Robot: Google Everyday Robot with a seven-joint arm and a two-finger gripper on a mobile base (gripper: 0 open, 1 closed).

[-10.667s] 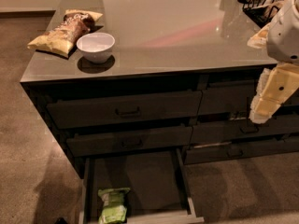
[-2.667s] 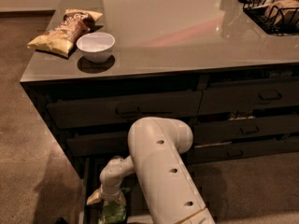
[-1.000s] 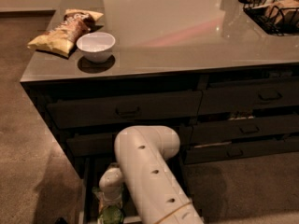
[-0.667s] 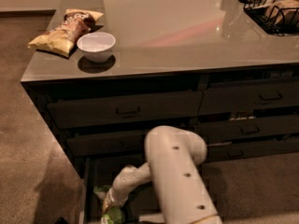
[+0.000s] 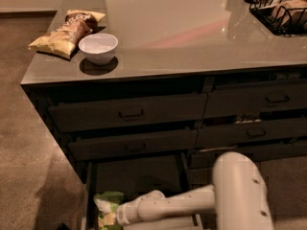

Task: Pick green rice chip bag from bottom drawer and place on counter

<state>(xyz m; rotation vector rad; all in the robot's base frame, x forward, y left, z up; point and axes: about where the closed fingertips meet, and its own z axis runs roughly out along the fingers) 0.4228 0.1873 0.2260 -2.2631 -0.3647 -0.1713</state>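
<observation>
The bottom drawer (image 5: 139, 176) stands pulled open at the lower left of the cabinet. The green rice chip bag (image 5: 107, 204) lies in its front left corner. My white arm reaches in from the lower right, across the drawer. My gripper (image 5: 114, 217) is at the bag's right lower edge, low in the drawer, and partly hides the bag. The counter (image 5: 192, 32) spreads above the drawers.
A yellow-and-brown chip bag (image 5: 64, 30) and a white bowl (image 5: 98, 47) sit on the counter's left end. A black wire basket (image 5: 280, 8) stands at its far right. Upper drawers with handles (image 5: 130, 114) are closed or slightly ajar. Brown carpet (image 5: 29, 166) lies to the left.
My arm's elbow has swung right and lower, so the forearm now lies nearly level across the drawer. The gripper stays at the green bag, which sits in about the same place.
</observation>
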